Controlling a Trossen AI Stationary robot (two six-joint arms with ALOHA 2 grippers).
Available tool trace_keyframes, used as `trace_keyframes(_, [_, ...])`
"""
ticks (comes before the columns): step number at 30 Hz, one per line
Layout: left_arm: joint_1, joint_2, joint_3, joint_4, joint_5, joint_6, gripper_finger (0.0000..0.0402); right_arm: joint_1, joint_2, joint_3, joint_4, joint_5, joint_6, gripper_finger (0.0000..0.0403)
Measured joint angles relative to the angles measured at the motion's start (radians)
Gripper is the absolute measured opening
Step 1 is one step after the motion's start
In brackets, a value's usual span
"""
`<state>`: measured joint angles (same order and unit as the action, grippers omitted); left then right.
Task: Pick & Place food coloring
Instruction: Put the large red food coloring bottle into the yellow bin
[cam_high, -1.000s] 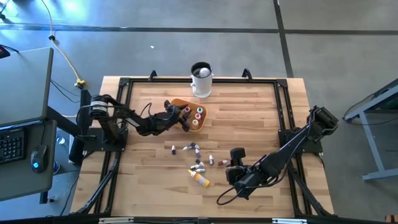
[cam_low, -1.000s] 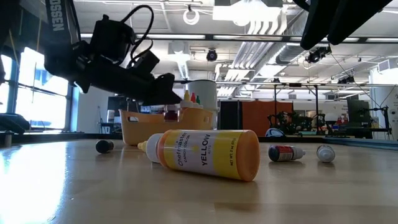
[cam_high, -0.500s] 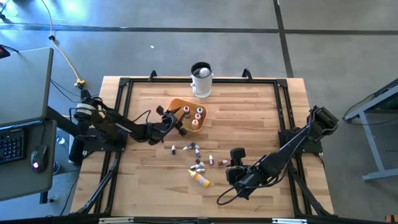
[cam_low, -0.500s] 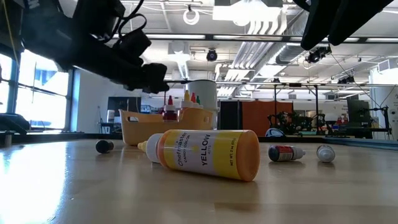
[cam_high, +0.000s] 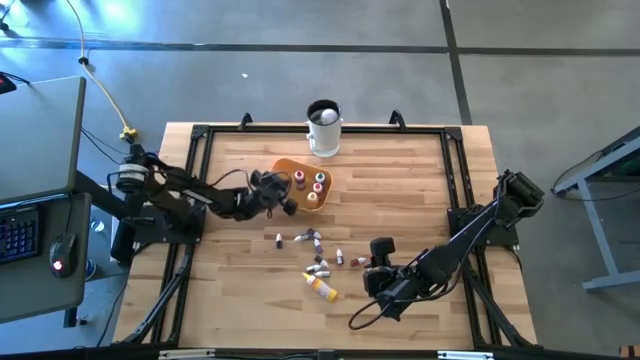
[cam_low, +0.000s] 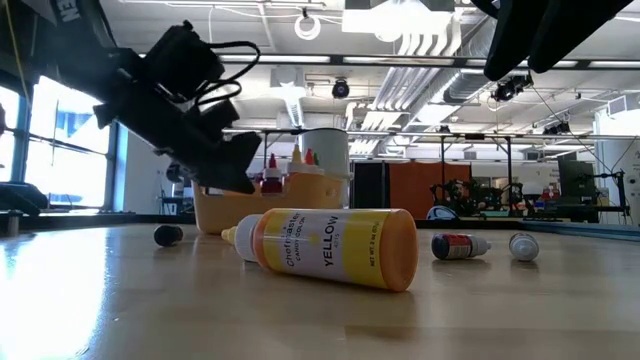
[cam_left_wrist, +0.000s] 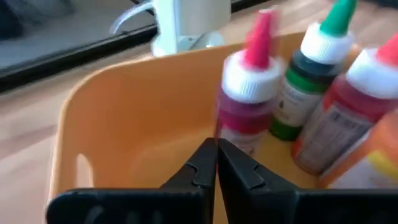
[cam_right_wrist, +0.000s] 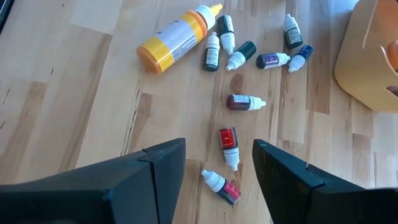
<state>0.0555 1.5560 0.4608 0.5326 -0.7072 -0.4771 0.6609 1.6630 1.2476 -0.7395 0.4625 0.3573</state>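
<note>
The orange bowl (cam_high: 288, 166) holds several upright food coloring bottles; a red-capped one (cam_left_wrist: 247, 93) stands closest to my left gripper (cam_left_wrist: 216, 152), with a green-capped one (cam_left_wrist: 318, 65) beside it. The left gripper (cam_high: 285, 198) is shut with nothing in it and hangs over the bowl's left side, tipped down. Several small bottles (cam_high: 318, 250) and a large yellow bottle (cam_high: 322, 288) lie on their sides mid-table. My right gripper (cam_right_wrist: 219, 149) is open above the table near a red bottle (cam_right_wrist: 229, 140) and touches nothing.
A white mug (cam_high: 323, 130) stands at the far edge behind the bowl. Black frame rails (cam_high: 200, 150) run along the table's sides. Bare wood lies to the right of the bowl and along the near edge.
My left gripper was open and empty at the bowl, and drew back slightly toward the table's left edge. It has since tipped downward at the bowl's left side and shut with nothing in it. The right arm has kept still.
</note>
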Motion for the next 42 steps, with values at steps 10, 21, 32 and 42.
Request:
trace_keyframes(10, [0.095,0.002,0.118,-0.119,0.231,0.081,0.0002,0.0,0.0,0.0,0.0,0.0,0.0,0.0181])
trace_keyframes(21, [0.095,0.002,0.278,-0.439,0.265,0.047,0.0,0.0,0.0,0.0,-0.003,-0.002,0.0,0.0181])
trace_keyframes(32, [0.096,0.002,0.28,-0.489,0.171,-0.026,0.0,0.0,0.0,0.0,-0.003,-0.002,0.0,0.0181])
trace_keyframes(42, [0.153,0.075,0.28,-0.434,0.242,-0.032,0.0,0.0,0.0,0.0,0.004,-0.006,0.0,0.0181])
